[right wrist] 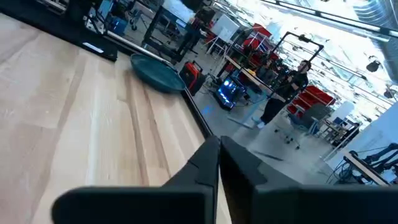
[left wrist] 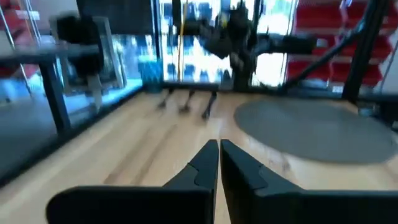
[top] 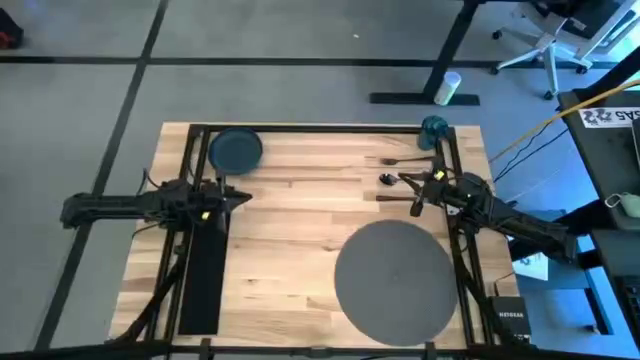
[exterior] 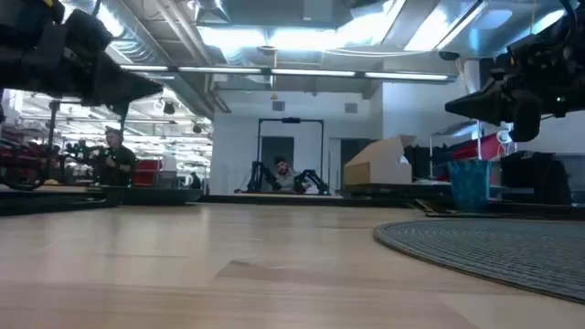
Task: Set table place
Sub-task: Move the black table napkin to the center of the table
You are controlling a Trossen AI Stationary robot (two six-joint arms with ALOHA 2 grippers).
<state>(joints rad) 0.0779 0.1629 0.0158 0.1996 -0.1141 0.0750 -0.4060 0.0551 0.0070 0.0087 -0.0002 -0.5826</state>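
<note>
one grey placemat [top: 392,280] lies nearest, on the table [top: 290,250], and nothing sits on it yet, so i judge the setting barely begun. both grippers, left [top: 243,199] and right [top: 408,181], hover pinched shut and empty. to the left: one black napkin [top: 202,270]; farther back: three utensils [top: 398,180], one plate [top: 235,150] and one teal cup [top: 434,128], all unplaced.

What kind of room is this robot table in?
Probably a robotics lab or workshop. Beyond the pale wooden table there are red storage shelves, another dark robot arm rig on the far bench, and bright ceiling strip lights.
</note>
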